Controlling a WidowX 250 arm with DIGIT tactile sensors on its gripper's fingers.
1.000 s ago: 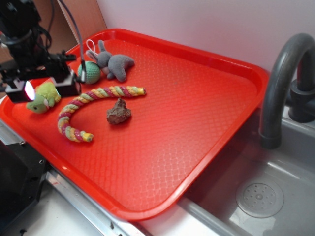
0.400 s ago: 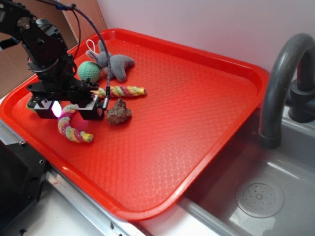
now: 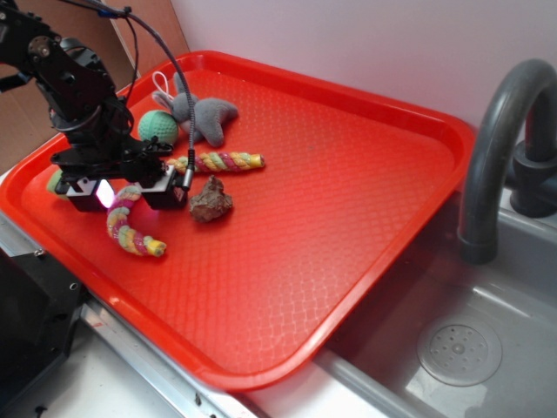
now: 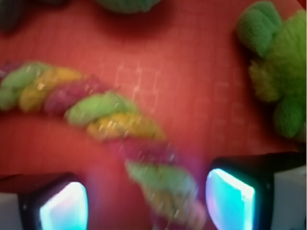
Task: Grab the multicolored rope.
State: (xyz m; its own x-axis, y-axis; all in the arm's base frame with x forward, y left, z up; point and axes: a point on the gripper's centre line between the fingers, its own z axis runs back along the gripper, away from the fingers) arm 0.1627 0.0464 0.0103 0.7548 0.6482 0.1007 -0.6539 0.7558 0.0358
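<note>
The gripper (image 3: 120,193) is down low over the red tray (image 3: 348,218), right on the bend of the multicolored rope (image 3: 139,209), and the wrist view shows its two fingers spread wide, one either side of the rope (image 4: 120,143), with clear tray showing between the left lit pad (image 4: 228,196) and the strands, so nothing is pinched. The rope lies flat on the tray's left part, curving from a frayed end near the front edge up under the gripper and out to the right, where its other end stops just above the brown lumpy object (image 3: 211,199). Behind the arm sits the teal knitted ball (image 3: 157,127), touching the grey plush toy (image 3: 204,115) near the tray's back rim. A green plush toy (image 4: 280,72) shows off to the right in the wrist view, apart from the rope; in the exterior view only a sliver of it peeks out at the gripper's left. Beyond the tray's right rim stands a dark grey tap (image 3: 500,148) over a sink (image 3: 452,348)
</note>
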